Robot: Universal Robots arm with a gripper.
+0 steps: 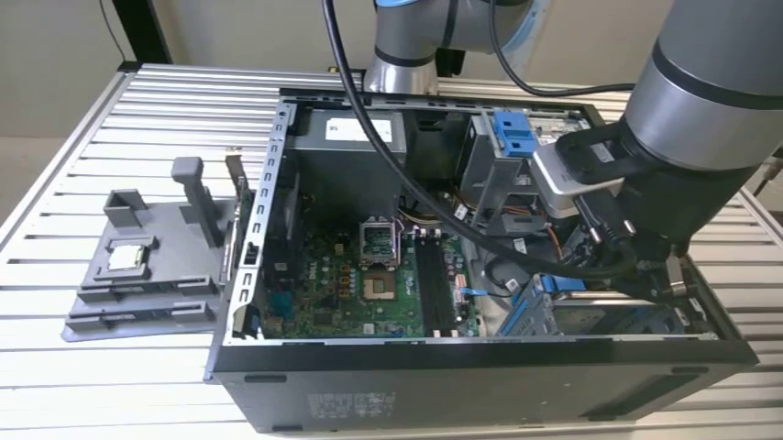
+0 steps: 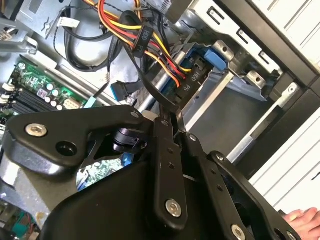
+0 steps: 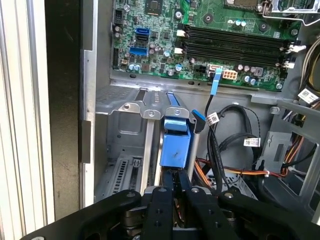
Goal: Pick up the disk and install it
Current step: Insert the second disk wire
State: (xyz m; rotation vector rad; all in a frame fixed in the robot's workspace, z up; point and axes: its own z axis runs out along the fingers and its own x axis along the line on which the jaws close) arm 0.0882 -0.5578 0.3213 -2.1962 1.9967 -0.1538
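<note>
The disk stands on edge in the drive bay at the case's front corner. I see its blue bracket [image 3: 175,144] in the first wrist view and its blue frame [image 2: 212,56] with a silver side in the second wrist view. In the exterior view a strip of blue disk bracket [image 1: 560,284] shows beneath my arm [image 1: 698,119]. My gripper [image 3: 175,176] reaches down into the bay, its fingers pressed together on the bracket's thin edge. In the second wrist view the gripper [image 2: 172,117] meets just under the black power plug.
Red, yellow and black cables [image 2: 145,35] hang close to the bay. The motherboard [image 1: 367,266] covers part of the case floor. A separate blue tab [image 1: 520,133] sits at the upper bay. A grey fixture [image 1: 147,275] holding a small square chip lies on the slatted table at the exterior view's left.
</note>
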